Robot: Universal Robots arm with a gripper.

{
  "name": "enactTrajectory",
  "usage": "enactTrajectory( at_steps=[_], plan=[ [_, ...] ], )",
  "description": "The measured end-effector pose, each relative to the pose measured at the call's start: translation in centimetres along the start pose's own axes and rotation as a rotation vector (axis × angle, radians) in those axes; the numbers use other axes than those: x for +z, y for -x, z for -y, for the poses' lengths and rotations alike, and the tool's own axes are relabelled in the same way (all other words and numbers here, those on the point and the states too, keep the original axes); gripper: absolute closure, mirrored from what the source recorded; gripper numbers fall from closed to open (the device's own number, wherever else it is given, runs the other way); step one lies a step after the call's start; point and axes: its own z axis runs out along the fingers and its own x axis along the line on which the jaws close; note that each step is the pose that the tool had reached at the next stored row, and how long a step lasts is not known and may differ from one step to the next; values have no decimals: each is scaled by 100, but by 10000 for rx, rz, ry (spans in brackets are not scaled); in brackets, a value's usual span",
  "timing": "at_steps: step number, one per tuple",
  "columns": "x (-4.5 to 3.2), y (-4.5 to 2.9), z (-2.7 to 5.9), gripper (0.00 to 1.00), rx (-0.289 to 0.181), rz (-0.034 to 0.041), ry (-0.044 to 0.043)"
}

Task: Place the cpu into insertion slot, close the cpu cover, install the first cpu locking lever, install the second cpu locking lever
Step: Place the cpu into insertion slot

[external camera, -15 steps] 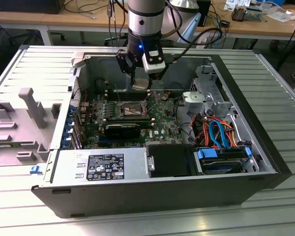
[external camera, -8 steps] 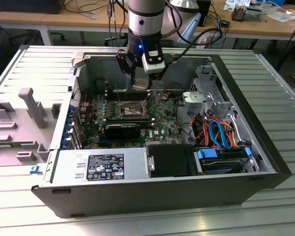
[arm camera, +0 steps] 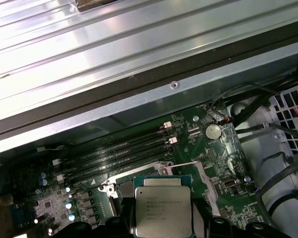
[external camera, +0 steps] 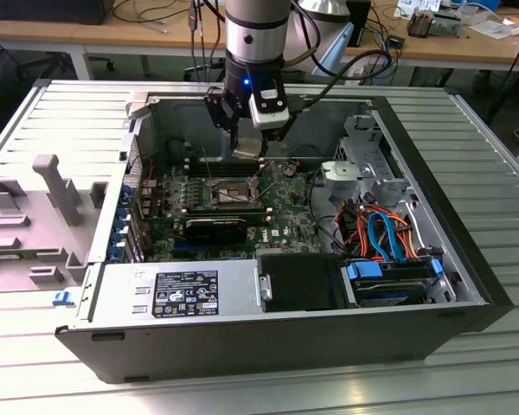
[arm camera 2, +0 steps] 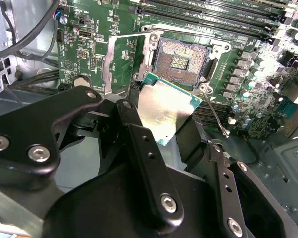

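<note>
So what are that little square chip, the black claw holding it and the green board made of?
The small square silver-topped cpu looks like brushed metal: dull grey sheen, soft reflections, over a thin green base at its edges. The large green circuit board looks like lacquered laminate, glossy with fine traces, though that's a guess. The black gripper holding the cpu seems matt-coated metal with shiny screws.

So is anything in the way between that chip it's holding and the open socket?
No. In the second wrist view the cpu in the gripper hangs beside the insertion slot, with nothing between them.
</note>
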Motion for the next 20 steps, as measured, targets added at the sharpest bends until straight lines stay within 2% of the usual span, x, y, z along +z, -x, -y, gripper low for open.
enactTrajectory(
  at_steps=[20],
  plan=[
    [3, 0, 0, 45, 325, 29, 7]
  ],
)
